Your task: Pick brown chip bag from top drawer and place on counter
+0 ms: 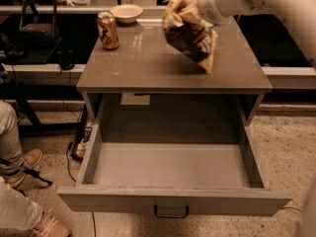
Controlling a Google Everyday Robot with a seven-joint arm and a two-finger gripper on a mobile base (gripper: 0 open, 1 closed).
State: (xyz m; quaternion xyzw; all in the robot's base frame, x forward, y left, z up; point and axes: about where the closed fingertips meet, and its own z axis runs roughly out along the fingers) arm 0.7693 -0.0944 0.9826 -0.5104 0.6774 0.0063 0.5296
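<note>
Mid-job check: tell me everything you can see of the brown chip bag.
The brown chip bag is crinkly, dark brown with tan-yellow edges, its top crumpled in the tool at the arm's end. It hangs tilted over the back right of the counter, its lower corner near the surface; whether it touches there cannot be told. It is out of the top drawer.

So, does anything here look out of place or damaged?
Nothing is spilled or broken. The chip bag hangs crumpled and tilted from the gripper over the counter, and the drawer stands pulled out, empty.
</note>
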